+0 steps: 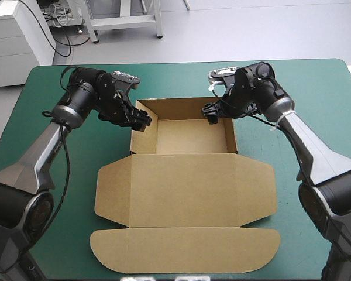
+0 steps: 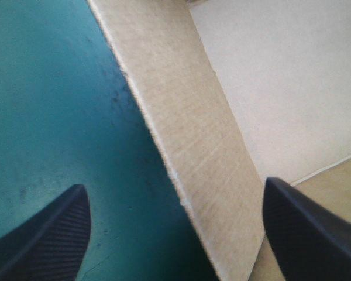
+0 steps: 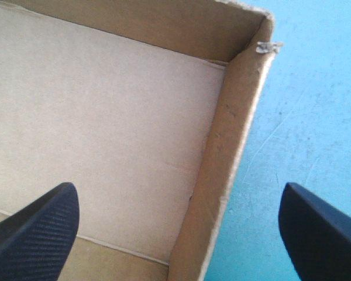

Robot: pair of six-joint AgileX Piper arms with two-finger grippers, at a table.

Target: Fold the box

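Note:
The brown box [image 1: 187,175] lies mid-table as an open tray with raised walls at the far end and its lid [image 1: 184,249] flat toward the near edge. My left gripper [image 1: 139,121] is open at the tray's left wall [image 2: 193,152], one finger [image 2: 44,240] outside over the cover, the other [image 2: 310,228] inside the tray. My right gripper [image 1: 212,112] is open astride the right wall [image 3: 222,175] near the far right corner, one finger [image 3: 35,228] inside, the other [image 3: 322,228] outside.
The teal-green cover [image 1: 58,193] shows bare on both sides of the box. Side flaps [image 1: 114,193] lie flat left and right of the middle panel. The table's far edge runs just beyond both arms.

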